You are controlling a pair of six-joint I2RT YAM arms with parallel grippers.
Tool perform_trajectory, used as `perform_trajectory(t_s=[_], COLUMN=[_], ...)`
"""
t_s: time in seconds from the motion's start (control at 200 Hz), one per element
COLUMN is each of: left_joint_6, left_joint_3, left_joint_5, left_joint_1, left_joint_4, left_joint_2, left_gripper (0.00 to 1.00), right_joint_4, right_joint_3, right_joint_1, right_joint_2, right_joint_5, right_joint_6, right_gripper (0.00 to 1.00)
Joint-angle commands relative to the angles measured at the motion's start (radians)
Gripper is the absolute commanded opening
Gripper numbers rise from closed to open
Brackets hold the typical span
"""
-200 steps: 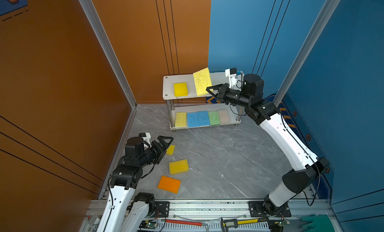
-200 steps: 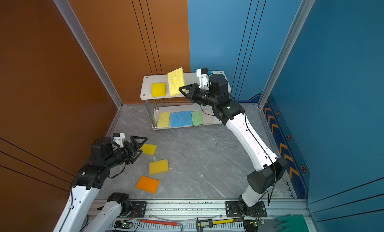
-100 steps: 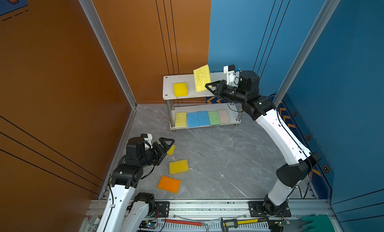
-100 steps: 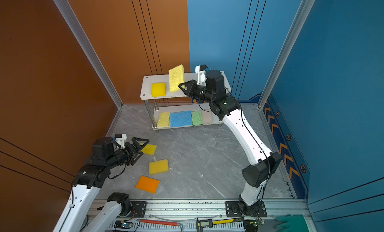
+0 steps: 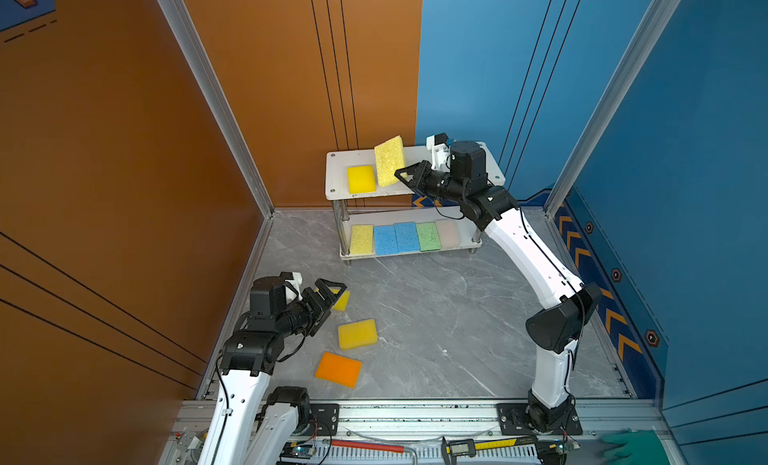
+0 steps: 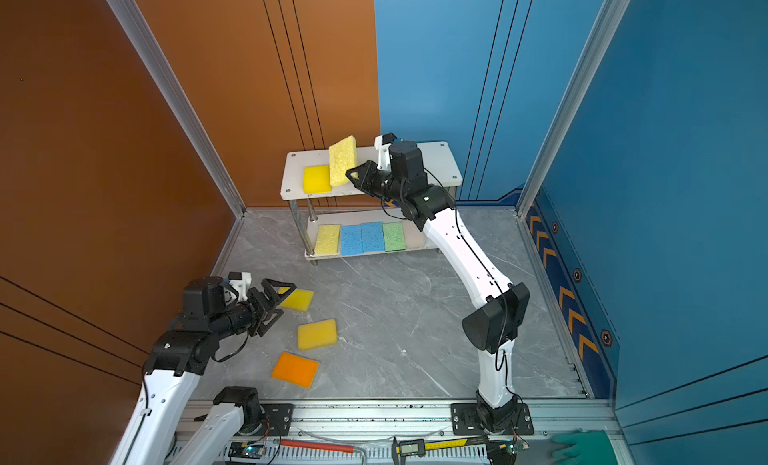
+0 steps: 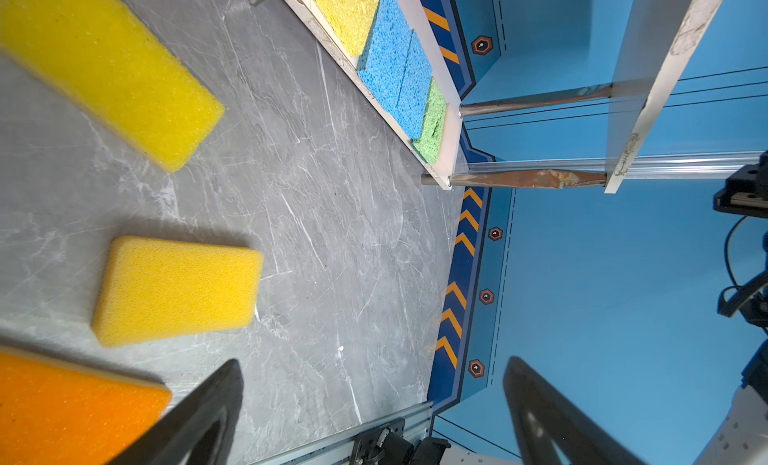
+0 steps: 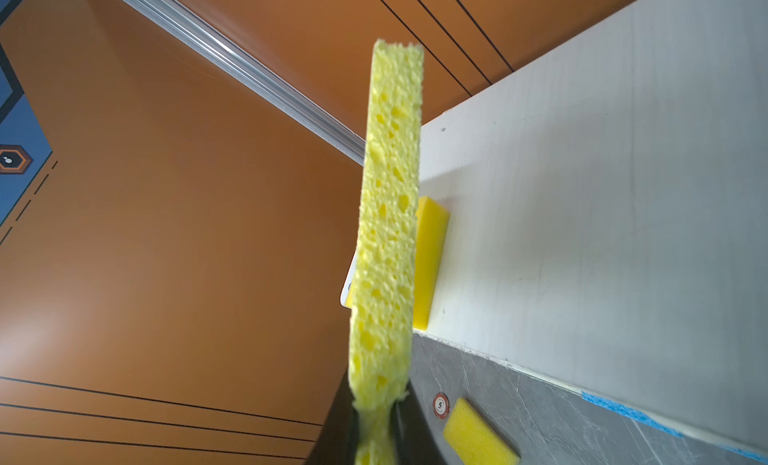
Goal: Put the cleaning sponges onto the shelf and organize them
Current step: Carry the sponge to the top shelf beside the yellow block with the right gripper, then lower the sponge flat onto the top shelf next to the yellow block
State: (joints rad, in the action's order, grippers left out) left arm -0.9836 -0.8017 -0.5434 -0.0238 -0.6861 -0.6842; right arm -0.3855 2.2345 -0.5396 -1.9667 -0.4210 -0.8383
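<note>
Clamped by one short end in right pincer [image 5: 402,175]: porous yellow sponge [image 5: 390,160], over top board of shelf [image 5: 337,174], just beside smooth yellow sponge [image 5: 361,179] lying flat there. Long axis across pincer, projecting out past fingertips, rising steeply with slight tilt; broad face toward both top views. Left pincer [image 5: 330,304] spread wide, empty, over bench [image 5: 436,309] beside loose yellow sponge [image 5: 343,304].

Bimanual posture, seen from above.
Left gripper [image 5: 334,299] low, jaws spread wide; right gripper [image 5: 402,177] raised, jaws pinched nearly together.
</note>
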Motion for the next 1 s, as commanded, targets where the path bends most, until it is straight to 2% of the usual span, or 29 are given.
perform_trajectory(t_s=[0.0,0.205,0.571,0.846,0.996], left_joint_6=[0.041,0.064,0.077,0.075,0.072], left_joint_3=[-0.021,-0.031,-0.029,-0.021,-0.021], left_joint_5=[-0.054,-0.086,-0.08,-0.078,-0.079], left_joint_1=[0.029,0.066,0.065,0.066,0.067], left_joint_4=[-0.024,-0.024,-0.025,-0.024,-0.025], left_joint_2=[-0.017,-0.051,-0.069,-0.064,-0.061], left_gripper=[0.98,0.98,0.98,0.98,0.98], right_joint_4=[-0.013,-0.012,-0.012,-0.012,-0.012], right_joint_3=[0.048,0.078,0.105,0.11,0.109], right_joint_1=[-0.002,0.007,0.009,-0.003,-0.002], right_joint_2=[-0.03,-0.074,-0.136,-0.148,-0.138], right_joint_5=[0.007,0.014,0.017,0.013,0.013], right_joint_6=[-0.01,-0.019,-0.047,-0.067,-0.067], right_gripper=[0.14,0.14,0.15,0.21,0.31])
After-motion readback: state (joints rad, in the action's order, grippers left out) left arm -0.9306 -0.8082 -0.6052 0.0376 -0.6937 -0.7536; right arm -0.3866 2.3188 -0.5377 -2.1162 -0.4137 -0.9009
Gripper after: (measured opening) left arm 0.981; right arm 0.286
